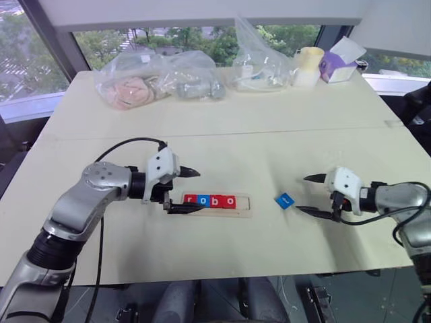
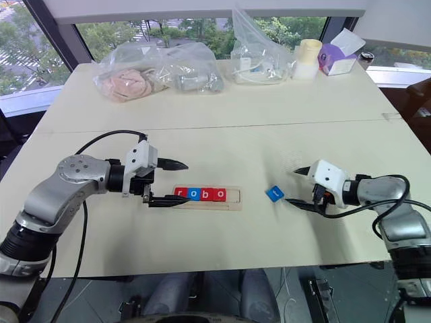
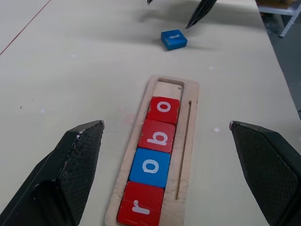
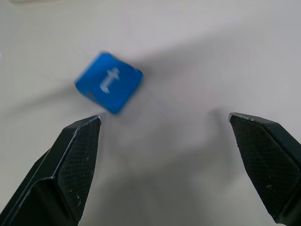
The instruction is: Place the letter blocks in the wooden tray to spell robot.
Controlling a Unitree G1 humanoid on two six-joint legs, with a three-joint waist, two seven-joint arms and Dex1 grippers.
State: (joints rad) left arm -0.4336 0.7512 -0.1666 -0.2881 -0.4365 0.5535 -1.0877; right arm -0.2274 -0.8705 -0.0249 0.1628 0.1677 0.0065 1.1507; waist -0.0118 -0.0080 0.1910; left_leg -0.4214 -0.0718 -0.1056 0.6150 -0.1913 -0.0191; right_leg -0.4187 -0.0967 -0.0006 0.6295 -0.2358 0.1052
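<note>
The blue t block [image 1: 284,200] lies flat on the bench [image 1: 269,134], turned a little off square, just off the open end of the wooden tray [image 1: 241,204] and apart from it. In the tray I see four tiles seated in a row, red r [image 3: 140,209], blue o [image 3: 150,166], red b [image 3: 159,136], red o [image 3: 163,109], with one bare slot [image 3: 168,88] left at the far end, the end nearest the t. So the step in hand, as I read it, is picking up that last tile. My right tool [image 1: 307,195] sits just beside the t with its jaws spread wide and nothing between them; in the right wrist view the block sits off toward one finger [image 4: 70,160] rather than centred. I want to shift across until the tile is midway, square the jaws to its flat sides since it lies skewed, then come down low before closing, because a thin tile can skate away if one pad touches first. My left tool [image 1: 185,190] stands wide open and empty, straddling the r end of the tray; it hovers above the tray without touching it, so it is no brace there.
</note>
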